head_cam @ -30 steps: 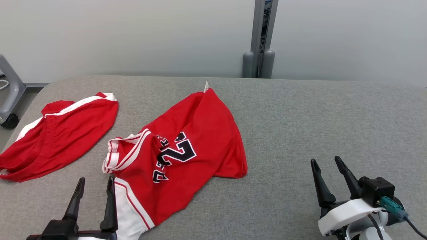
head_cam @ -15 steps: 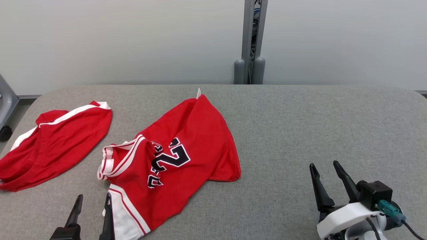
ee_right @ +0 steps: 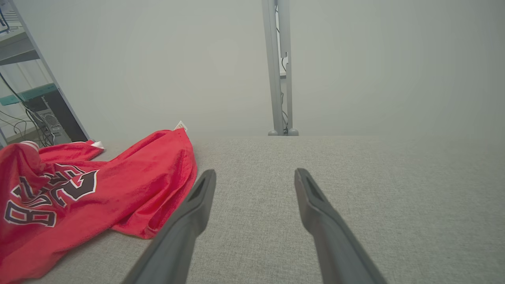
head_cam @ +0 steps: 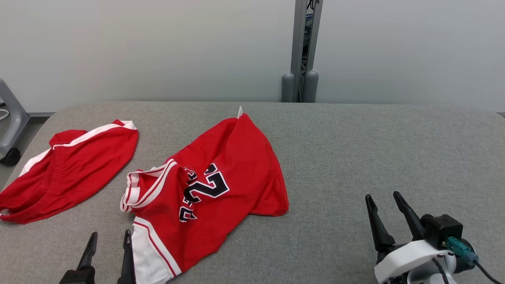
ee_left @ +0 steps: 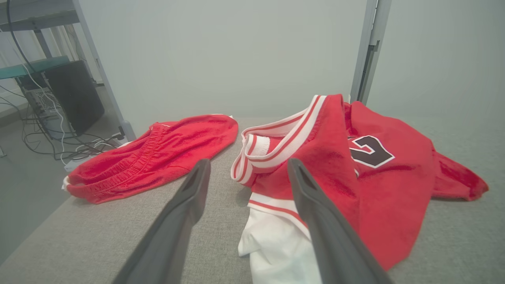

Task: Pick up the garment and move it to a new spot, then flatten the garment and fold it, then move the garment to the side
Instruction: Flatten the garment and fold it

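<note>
Nearest the camera, the left pincer (head_cam: 110, 234) sits at the front edge of the grey desk (head_cam: 375, 150). Its two dark fingers are spread wide and hold nothing. Its right finger is just beside the white panel of a red basketball jersey (head_cam: 248, 157). At the lower right, the right pincer (head_cam: 382, 196) is equally wide open and empty, over bare desk and well apart from the cloth.

The jersey lies crumpled at the desk's centre-left. Its striped trim is bunched toward the left pincer, its black numerals are creased, and a small tag shows at its far tip. Further left, a pair of red shorts (head_cam: 75, 165) lies apart from it near the desk's left edge. Behind the desk is a pale wall with a grey upright post (head_cam: 303, 47).

The task appears to be at its first step, with the jersey not yet picked up. The next move likely calls for the left pincer to reach forward and close on the nearby trim, and for the right to cross over to the cloth's other side.
</note>
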Robot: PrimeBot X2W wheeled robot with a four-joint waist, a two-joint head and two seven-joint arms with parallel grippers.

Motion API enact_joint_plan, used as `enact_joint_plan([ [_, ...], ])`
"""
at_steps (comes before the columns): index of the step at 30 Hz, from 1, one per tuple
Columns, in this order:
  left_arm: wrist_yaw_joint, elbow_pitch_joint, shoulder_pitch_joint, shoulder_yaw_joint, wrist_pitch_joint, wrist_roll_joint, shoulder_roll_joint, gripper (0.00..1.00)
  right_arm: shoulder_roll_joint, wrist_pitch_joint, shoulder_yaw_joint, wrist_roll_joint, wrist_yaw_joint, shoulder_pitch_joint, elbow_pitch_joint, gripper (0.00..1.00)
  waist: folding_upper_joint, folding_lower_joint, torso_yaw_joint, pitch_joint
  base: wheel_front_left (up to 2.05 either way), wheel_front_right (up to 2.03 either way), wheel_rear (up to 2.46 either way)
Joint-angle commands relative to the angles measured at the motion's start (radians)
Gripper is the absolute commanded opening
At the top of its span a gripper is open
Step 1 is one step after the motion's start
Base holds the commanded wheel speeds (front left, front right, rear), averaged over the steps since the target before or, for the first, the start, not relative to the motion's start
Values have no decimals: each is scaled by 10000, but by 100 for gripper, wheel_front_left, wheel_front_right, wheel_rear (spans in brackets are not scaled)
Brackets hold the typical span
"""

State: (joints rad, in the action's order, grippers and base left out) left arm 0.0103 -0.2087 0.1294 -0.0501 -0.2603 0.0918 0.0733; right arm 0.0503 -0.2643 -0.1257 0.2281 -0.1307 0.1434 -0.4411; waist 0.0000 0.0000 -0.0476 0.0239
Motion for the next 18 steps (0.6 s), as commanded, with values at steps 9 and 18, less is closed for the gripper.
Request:
enact_joint_plan([
  [9,159,-43,-38,-4,-64,48,83,100,26,-8,-32,-64,-1,88,-143,100,0,0,-3,25,0,0,0],
  [18,147,-47,-42,76,-56,88,136,100,24,-8,-87,-58,-1,98,-194,100,0,0,-5,41,0,0,0],
])
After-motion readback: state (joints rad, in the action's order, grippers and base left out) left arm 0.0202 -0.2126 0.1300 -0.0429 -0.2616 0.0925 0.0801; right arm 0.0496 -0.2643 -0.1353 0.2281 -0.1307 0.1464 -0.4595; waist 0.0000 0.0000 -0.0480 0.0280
